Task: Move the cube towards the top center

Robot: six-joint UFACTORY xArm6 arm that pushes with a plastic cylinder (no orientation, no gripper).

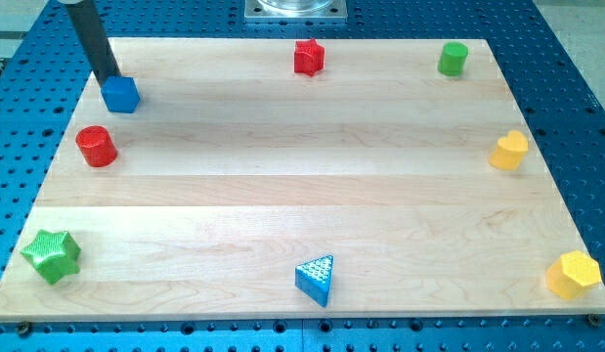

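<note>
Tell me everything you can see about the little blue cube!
The blue cube is a small, solid-looking block, plain bright blue with a matte, plastic-like look. It sits flat and upright on the pale wooden board, near the view's top left corner. Its top face and two side faces show. My tip is right at its upper left edge, seemingly touching it. The red cylinder stands apart below it, and nothing else is close.

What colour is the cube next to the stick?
Blue. The cube shows clearly in the camera view, by my tip.
</note>
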